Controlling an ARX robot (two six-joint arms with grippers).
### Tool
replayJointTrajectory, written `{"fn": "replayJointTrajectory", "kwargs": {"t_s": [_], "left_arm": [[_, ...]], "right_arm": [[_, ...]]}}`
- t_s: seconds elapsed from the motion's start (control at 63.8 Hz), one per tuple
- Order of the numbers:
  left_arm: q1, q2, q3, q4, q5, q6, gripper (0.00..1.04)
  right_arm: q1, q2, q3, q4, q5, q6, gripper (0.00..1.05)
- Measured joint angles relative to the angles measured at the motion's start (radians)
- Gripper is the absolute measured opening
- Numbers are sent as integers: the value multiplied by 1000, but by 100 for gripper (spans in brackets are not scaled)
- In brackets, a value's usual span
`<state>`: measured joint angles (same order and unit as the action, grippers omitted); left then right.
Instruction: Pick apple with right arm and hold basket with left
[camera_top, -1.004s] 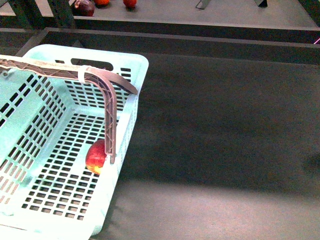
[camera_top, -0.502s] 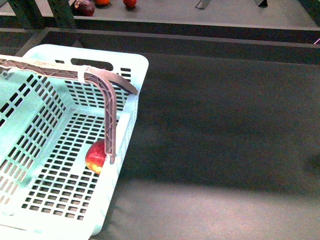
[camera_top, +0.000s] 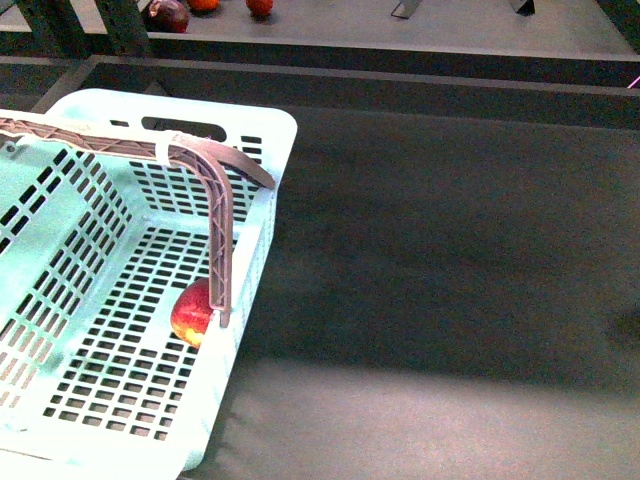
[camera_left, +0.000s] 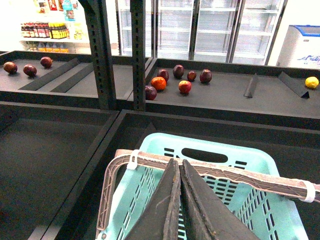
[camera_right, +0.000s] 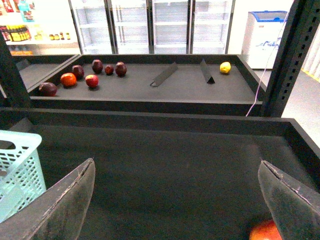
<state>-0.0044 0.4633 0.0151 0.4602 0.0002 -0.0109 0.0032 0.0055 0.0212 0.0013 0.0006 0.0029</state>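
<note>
Apple (camera_top: 192, 312) lies inside the basket (camera_top: 262, 260), against its right wall by the handle (camera_top: 219, 230). Left claw (camera_left: 178, 200) pressed together above the basket. Right claw (camera_right: 175, 200) spread wide over the dark shelf (camera_right: 175, 160).

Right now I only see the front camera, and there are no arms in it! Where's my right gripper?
Observer: The right gripper is open over the dark tray, off to the side of the basket.
Child: Is there anything near it to grab?
Observer: Yes, a red fruit peeks in close to one finger, cut off by the edge of the right wrist picture.
Child: And my left gripper?
Observer: The left gripper is shut, with its tips right at the basket handle. I cannot tell if it is pinching the handle.
</note>
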Motion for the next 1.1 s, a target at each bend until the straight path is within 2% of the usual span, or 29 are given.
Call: {"fn": "replayJointTrajectory", "kwargs": {"t_s": [0.329, 0.69, 0.784, 1.098], "left_arm": [[0, -181, 0, -177, 0, 0, 3], [0, -287, 0, -284, 0, 0, 3], [0, -428, 0, -448, 0, 0, 3], [0, -457, 0, -459, 0, 0, 3]], "right_arm": [[0, 0, 0, 0, 0, 0, 96], [0, 0, 0, 0, 0, 0, 96], [0, 0, 0, 0, 0, 0, 96], [0, 0, 0, 0, 0, 0, 96]]}}
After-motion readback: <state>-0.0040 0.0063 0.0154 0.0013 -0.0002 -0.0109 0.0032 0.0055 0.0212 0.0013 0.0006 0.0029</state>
